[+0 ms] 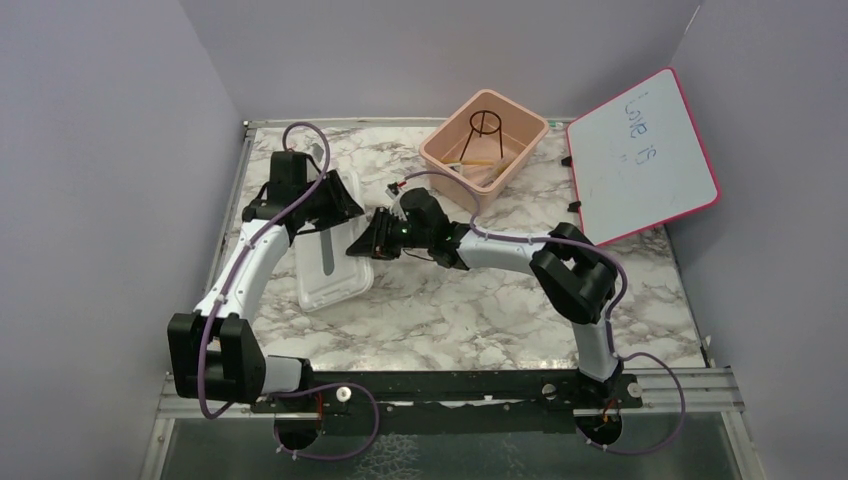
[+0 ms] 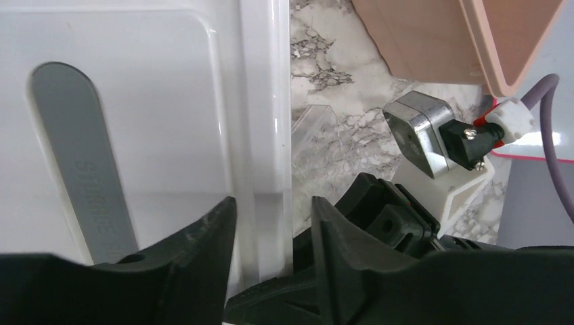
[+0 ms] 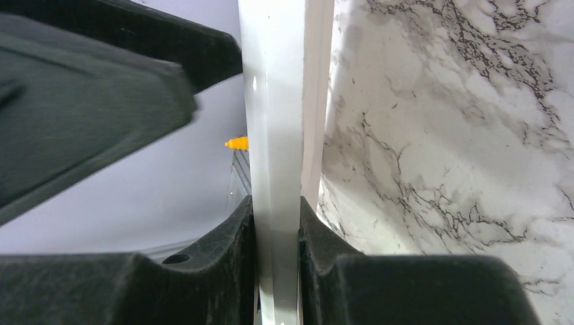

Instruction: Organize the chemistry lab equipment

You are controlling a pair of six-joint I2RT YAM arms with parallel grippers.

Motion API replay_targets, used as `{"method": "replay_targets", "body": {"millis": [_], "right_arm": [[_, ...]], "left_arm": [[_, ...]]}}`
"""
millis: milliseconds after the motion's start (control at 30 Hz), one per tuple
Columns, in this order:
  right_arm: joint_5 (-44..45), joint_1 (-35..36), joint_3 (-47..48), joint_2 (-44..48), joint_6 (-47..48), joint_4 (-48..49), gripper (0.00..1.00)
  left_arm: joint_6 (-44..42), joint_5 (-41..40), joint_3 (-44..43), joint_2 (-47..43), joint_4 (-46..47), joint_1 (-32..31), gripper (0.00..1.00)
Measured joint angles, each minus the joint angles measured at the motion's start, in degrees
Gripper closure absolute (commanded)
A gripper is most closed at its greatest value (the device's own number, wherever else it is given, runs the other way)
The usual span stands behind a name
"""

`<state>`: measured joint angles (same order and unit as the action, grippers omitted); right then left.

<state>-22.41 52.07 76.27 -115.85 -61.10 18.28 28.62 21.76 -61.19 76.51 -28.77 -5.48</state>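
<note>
While the black wire ring tripod (image 1: 485,125) stands upright in the pink bin (image 1: 525,155) at the far middle of the marble table (image 1: 480,310), ring uppermost and legs spreading downward, a thin tan piece (image 1: 478,160) lies on the bin floor by its feet, its long axis roughly left to right.

Both arms meet at the white lid (image 1: 335,275), which lies left of the bin with its long axis running far to near.

The left arm folds at its elbow near the base, reaches toward the far edge and bends its wrist down to the lid's right rim. The left gripper (image 2: 271,230) straddles that rim (image 2: 265,135), with a narrow gap showing on one side.

The right arm stretches leftward across the table from a raised elbow. The right gripper (image 3: 277,223) is clamped on the same edge (image 3: 277,135), both fingers (image 3: 230,271) pressed flat against it.

A pink-framed whiteboard (image 1: 640,155) leans at far right.
</note>
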Motion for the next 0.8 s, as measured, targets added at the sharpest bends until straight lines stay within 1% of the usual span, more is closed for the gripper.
{"method": "replay_targets", "body": {"millis": [33,100,167,267,433,533,633,800], "right_arm": [[0.0,0.0,-0.3,0.0,-0.1,0.5,0.99],[0.0,0.0,-0.9,0.0,-0.3,1.5,0.99],[0.0,-0.1,-1.7,0.3,-0.4,2.1,0.99],[0.0,-0.7,-3.3,1.5,-0.4,2.7,0.99],[0.0,-2.0,-6.2,6.6,-0.3,2.7,0.99],[0.1,-4.2,-7.9,11.6,-0.2,2.7,0.99],[0.1,-7.6,-9.7,17.7,-0.3,2.6,0.99],[0.7,-15.4,-10.9,26.0,-0.3,1.7,1.0]], "left_arm": [[-0.2,-0.7,0.0,-0.8,0.0,0.0,0.37],[-0.5,-2.0,-0.2,-1.8,-0.2,0.0,0.31],[-0.9,-3.7,-1.3,-2.3,-1.0,0.0,0.26],[-1.6,-6.4,-3.7,-3.0,-1.7,0.0,0.22],[-2.5,-10.7,-8.5,-5.7,-3.7,0.0,0.21],[-3.3,-11.9,-11.6,-7.8,-4.3,0.0,0.21],[-4.0,-11.9,-14.2,-9.7,-4.4,0.0,0.21],[-4.3,-10.7,-15.0,-11.3,-4.4,0.0,0.21]]}}
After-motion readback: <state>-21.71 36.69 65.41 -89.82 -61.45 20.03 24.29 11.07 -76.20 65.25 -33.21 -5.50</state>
